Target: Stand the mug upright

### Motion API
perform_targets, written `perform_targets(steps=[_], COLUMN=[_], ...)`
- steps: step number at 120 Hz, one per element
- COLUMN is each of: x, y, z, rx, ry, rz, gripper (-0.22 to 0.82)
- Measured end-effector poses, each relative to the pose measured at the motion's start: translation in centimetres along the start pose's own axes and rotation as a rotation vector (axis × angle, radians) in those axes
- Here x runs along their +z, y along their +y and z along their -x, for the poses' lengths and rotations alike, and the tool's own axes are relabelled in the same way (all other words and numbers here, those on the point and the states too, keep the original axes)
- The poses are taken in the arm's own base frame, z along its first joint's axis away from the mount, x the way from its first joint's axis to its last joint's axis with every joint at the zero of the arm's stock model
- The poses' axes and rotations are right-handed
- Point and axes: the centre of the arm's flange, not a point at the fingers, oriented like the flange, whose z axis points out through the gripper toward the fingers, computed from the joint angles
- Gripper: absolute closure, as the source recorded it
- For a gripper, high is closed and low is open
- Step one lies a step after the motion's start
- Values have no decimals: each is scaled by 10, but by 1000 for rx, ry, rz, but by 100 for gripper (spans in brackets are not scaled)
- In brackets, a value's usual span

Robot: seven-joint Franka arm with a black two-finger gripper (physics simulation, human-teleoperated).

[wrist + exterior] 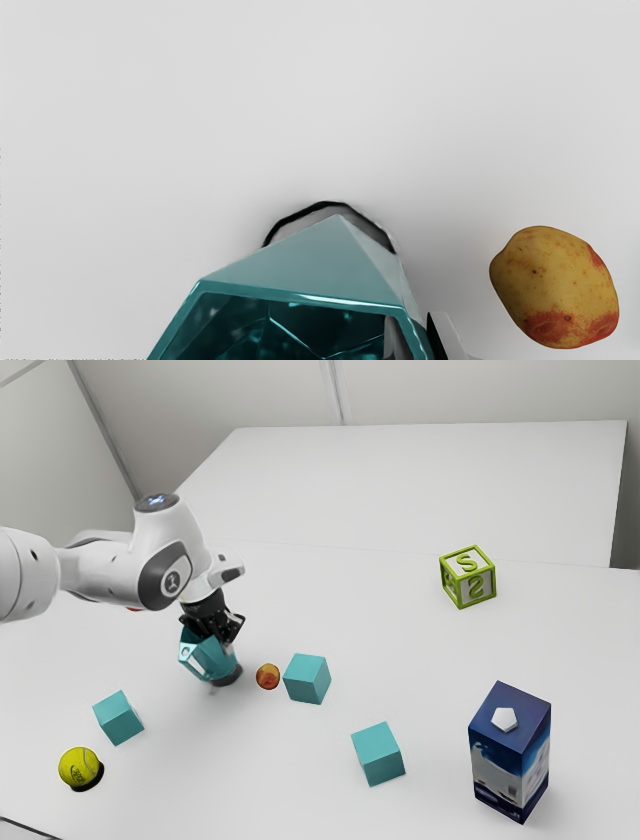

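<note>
My gripper (pixel 215 628) is at the upper part of the teal mug (pixel 210 661) in the exterior view, near the potato (pixel 268 676). The mug leans, its dark foot low near the table and its mouth toward the hand. In the wrist view the faceted mug (pixel 310 275) shows its open mouth, with a dark-rimmed foot beyond it. The gripper (pixel 418 336) pinches the mug's wall there, one finger inside the mouth and the other against the outside. The handle cannot be made out clearly.
The potato (pixel 555 287) lies beside the mug on the outer finger's side. Teal cubes (pixel 307 678) (pixel 378 753) (pixel 118 717), a tennis ball (pixel 78 767), a blue carton (pixel 510 752) and a green-edged letter block (pixel 468 577) stand around on the white table (pixel 300 780).
</note>
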Motion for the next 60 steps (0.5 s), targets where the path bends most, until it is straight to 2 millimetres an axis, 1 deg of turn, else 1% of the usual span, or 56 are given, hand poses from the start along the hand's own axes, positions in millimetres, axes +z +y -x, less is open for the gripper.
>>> perform_targets(steps=[22, 48, 54, 60], x=[7, 13, 13, 12], y=[-9, -5, -4, -3], z=[0, -1, -1, -1], rx=[-49, -71, -74, -76], ry=[-10, -20, -19, -19], rz=[-1, 1, 2, 6], gripper=[78, 78, 75, 69])
